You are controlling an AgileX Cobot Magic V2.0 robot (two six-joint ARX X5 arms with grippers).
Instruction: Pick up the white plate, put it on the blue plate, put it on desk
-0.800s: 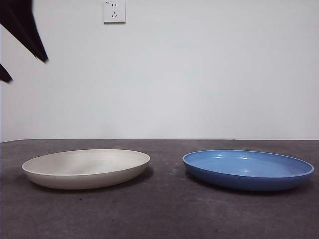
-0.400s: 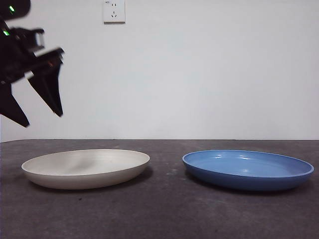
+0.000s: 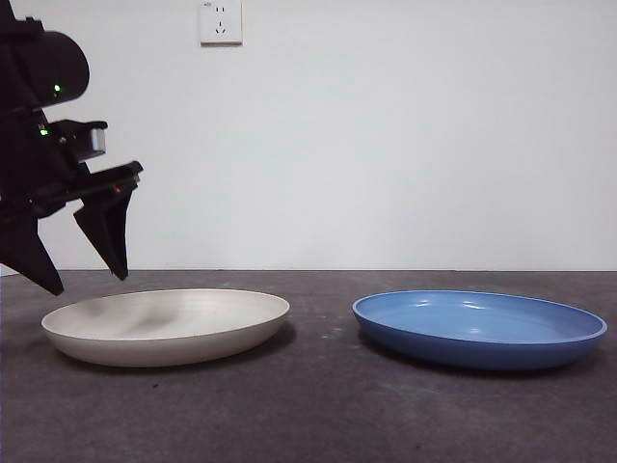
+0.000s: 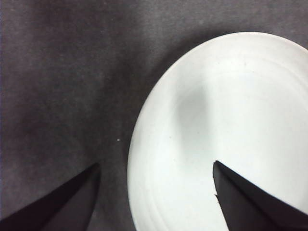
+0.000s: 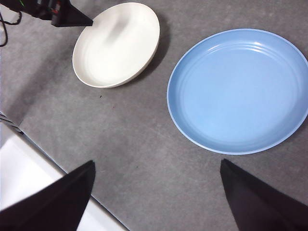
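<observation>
Cream-white and matte, the white plate (image 3: 166, 326) lies flat on the tabletop (image 3: 318, 405), well apart from the blue plate (image 3: 480, 329). The left gripper (image 3: 82, 275) hovers just above the white plate's outer rim with its jaws wide apart, one tip over the plate's inside and the other beyond the edge, seemingly so they can straddle and pinch that rim. The right gripper (image 5: 156, 192) waits high over the tabletop, jaws likewise spread, holding nothing.
</observation>
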